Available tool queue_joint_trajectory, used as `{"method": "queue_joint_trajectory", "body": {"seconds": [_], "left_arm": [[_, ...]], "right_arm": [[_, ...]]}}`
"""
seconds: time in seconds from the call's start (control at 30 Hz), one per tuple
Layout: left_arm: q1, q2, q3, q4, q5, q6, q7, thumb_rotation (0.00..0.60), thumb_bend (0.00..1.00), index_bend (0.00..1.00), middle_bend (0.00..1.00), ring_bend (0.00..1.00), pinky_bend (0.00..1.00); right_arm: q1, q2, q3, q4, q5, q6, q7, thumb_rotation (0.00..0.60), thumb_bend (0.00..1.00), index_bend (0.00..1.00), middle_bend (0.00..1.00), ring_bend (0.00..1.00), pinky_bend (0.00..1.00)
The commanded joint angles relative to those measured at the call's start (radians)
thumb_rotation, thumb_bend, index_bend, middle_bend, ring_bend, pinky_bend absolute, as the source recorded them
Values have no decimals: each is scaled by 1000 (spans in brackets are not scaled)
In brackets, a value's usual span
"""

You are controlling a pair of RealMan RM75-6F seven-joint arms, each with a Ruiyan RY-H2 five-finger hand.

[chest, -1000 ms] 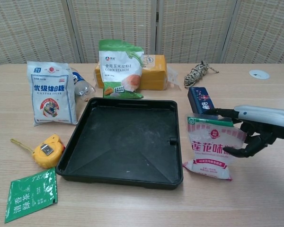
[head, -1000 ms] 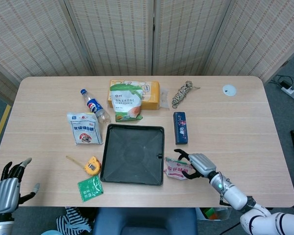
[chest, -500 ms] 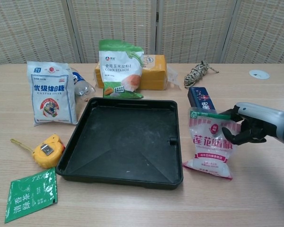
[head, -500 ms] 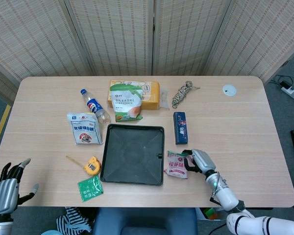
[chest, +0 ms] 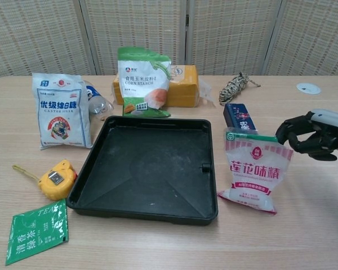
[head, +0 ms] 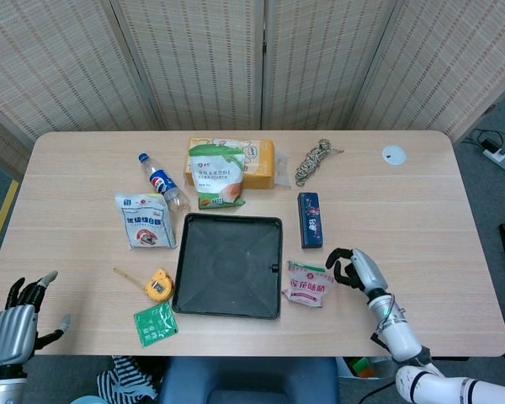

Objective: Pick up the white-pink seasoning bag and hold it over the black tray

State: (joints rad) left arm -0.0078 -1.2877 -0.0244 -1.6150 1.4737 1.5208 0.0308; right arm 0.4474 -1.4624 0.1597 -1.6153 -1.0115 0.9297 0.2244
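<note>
Chest view has the white-pink seasoning bag [chest: 253, 174] sitting on the table just right of the black tray [chest: 146, 163], top edge propped up a bit, bottom on the wood. It's beside the tray, not over it. The right hand [chest: 308, 135] is just right of the bag's top corner with its dark fingers [chest: 296, 130] curled in and nothing in them, not touching the bag as far as either view shows. Head view agrees: bag [head: 307, 284] propped up by the tray's near right corner, right hand [head: 358, 269] close by on its right.

The left hand [head: 15, 324] is way off at the near left edge of the table [head: 421, 210], fingers spread, holding nothing.

Around the tray: a dark blue box [chest: 240, 118] just behind the seasoning bag, a corn starch bag [chest: 142, 81] leaning on a yellow box [chest: 183, 85] at the far side, a coil of rope [chest: 235, 87] to the right of those. On the left there's a caster sugar bag [chest: 61, 111] with a Pepsi bottle [head: 162, 183] lying behind it, then a yellow tape measure [chest: 56, 180] and a green tea packet [chest: 36, 230] nearer the front. A small white disc [chest: 308, 88] sits far right.
</note>
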Motion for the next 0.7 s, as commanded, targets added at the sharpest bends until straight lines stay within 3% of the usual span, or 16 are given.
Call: {"method": "queue_joint_trajectory", "body": {"seconds": [0.03, 0.23, 0.7], "left_arm": [[1, 0, 1, 1, 0, 1, 0, 600, 355, 142, 218, 201, 78], [2, 1, 2, 1, 2, 2, -1, 600, 354, 143, 218, 201, 78], [9, 5, 4, 0, 3, 10, -5, 600, 355, 146, 218, 201, 77]], "right_arm": [[-14, 27, -35, -26, -34, -26, 1, 600, 762, 522, 481, 1000, 944], [-30, 63, -92, -53, -140, -77, 58, 600, 762, 438, 403, 1000, 904], [-70, 89, -185, -104, -370, -42, 148, 600, 762, 350, 379, 1000, 884]]}}
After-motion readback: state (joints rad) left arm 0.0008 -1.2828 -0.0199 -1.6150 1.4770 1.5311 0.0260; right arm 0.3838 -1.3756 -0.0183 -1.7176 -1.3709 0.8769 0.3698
